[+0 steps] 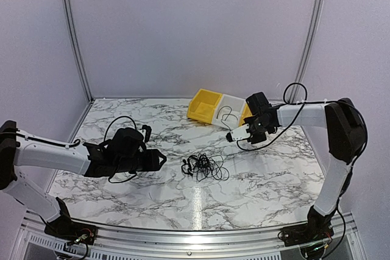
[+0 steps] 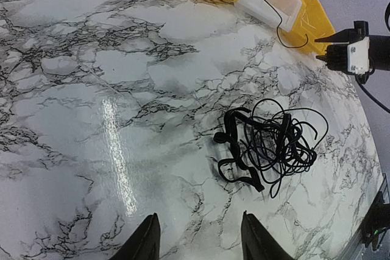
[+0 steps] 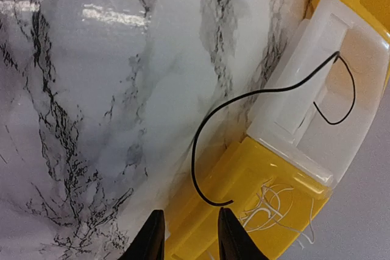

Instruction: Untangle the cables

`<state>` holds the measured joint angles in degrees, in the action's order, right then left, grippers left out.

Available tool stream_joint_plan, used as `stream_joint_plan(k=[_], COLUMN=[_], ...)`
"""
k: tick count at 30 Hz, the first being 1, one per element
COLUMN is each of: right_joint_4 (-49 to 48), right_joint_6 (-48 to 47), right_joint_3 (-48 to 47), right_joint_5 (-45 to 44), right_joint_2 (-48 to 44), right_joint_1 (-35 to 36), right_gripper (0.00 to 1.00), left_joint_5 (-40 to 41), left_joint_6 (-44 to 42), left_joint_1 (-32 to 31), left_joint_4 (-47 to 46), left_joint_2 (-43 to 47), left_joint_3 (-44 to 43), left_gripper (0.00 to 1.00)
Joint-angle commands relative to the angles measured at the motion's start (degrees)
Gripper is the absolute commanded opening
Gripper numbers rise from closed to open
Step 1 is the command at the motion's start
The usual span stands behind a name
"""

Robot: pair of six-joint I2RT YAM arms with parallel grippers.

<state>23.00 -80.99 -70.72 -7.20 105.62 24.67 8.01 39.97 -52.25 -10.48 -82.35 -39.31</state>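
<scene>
Surface: we noted a white, grey-veined marble table (image 1: 262,178) enclosed by pale walls (image 1: 183,28).
Left gripper: we found the left gripper (image 1: 161,159) low over the table's left half. Its jaws stood apart with nothing between them, and it pointed toward the tangle without touching it.
Tangle: we recorded the tangle of cables (image 1: 204,166) lying on the marble near the table's middle. It was a loose knot of thin black loops, apart from both grippers.
Bins: we saw a yellow bin (image 1: 204,105), a white tray (image 1: 231,109) and a second yellow bin (image 3: 262,168) side by side at the far edge.
Loose cable: we observed one loose cable (image 3: 244,97) running from the white tray over its rim, across the marble and onto the second yellow bin.
Right gripper: we found the right gripper (image 3: 189,214) over that bin's edge with its fingers parted. The cable's end lay just beyond the tips, ungripped.
</scene>
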Motion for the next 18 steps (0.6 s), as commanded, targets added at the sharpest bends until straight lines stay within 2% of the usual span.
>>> stream_joint_plan(k=[1, 7, 13, 18], right_joint_4=[-7.06, -10.32, -17.55, -17.38], right_joint_6=[-13.04, -18.36, -23.31, -23.90], right_joint_3=[2.61, 3.70, 5.37, 4.34], right_joint_5=[-4.76, -6.94, -12.14, -13.61], right_joint_2=[-0.90, 1.29, 5.65, 8.16], right_joint_1=[1.46, 2.77, 3.20, 3.20], right_gripper=[0.31, 0.32, 0.31, 0.30], left_joint_5=[1.23, 2.12, 2.66, 3.07], left_joint_6=[0.82, 1.16, 1.49, 1.54], left_joint_1=[-0.23, -0.25, -0.25, -0.22], left_joint_4=[-0.68, -0.95, -1.16, -1.12], left_joint_2=[1.63, 2.53, 3.16, 3.51], left_joint_3=[1.21, 2.41, 3.09, 3.31], left_gripper=[0.48, 0.48, 0.48, 0.48])
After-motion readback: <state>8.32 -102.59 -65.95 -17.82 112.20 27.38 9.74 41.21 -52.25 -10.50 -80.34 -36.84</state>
